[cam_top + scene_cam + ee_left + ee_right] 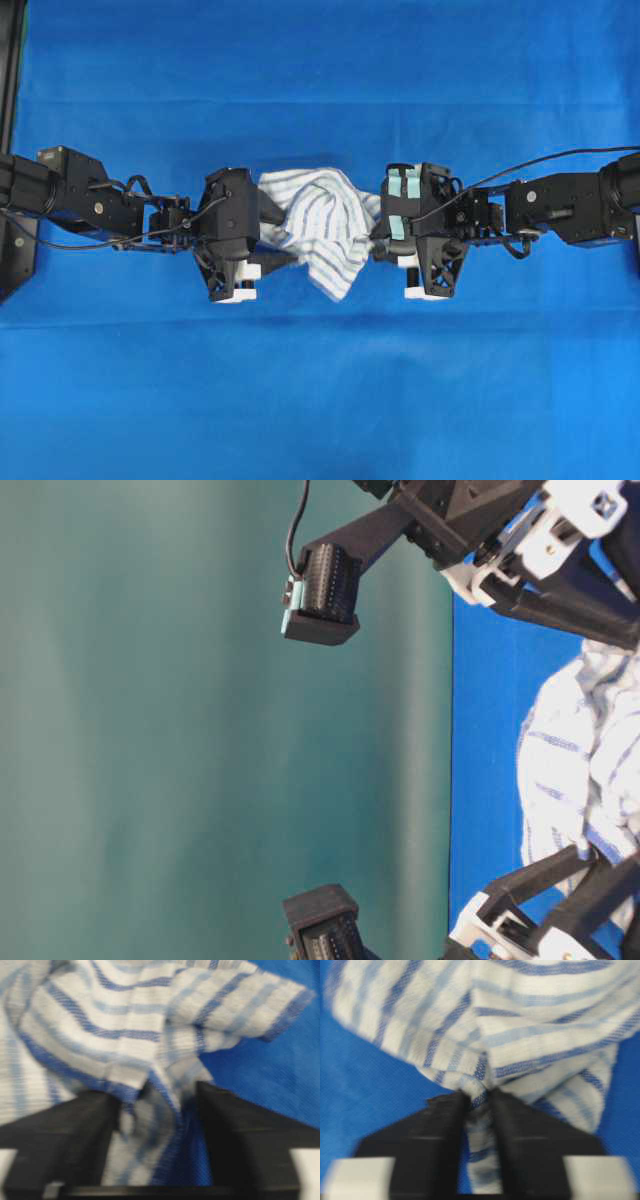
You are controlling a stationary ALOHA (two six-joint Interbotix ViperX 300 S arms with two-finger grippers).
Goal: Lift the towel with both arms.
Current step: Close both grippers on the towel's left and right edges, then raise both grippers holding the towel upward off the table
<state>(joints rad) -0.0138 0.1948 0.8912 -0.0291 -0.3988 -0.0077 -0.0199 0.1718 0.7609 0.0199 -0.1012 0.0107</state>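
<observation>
Towel (318, 228) sits bunched mid-tabletop (320, 400) on the blue tablecloth (300, 80), crumpled into a heap with one corner pointing toward the bottom of the overhead view. Left arm (90, 195) comes in from the left edge, right arm (570, 205) from the right edge, both meeting at the towel from opposite sides. Left gripper (157, 1110) has its two black fingers (75, 1135) either side of a fold of striped cloth; a visible gap remains between them with fabric bunched in it, so fingers are clasping towel, though the frame is blurred and how firmly they pinch cannot be told. Right gripper (479, 1110) has its fingers (435, 1130) nearly together, pinching a narrow twist of towel between them; cloth fans out above the fingertips. Right arm carries teal tape patches (405, 185) on top of its wrist block. White plastic blocks (240, 293) show at both grippers in the overhead view. Table-level view is rotated sideways, shows the towel against blue cloth at its right edge with black gripper parts at top and bottom; whether the towel is off the surface cannot be told there.
</observation>
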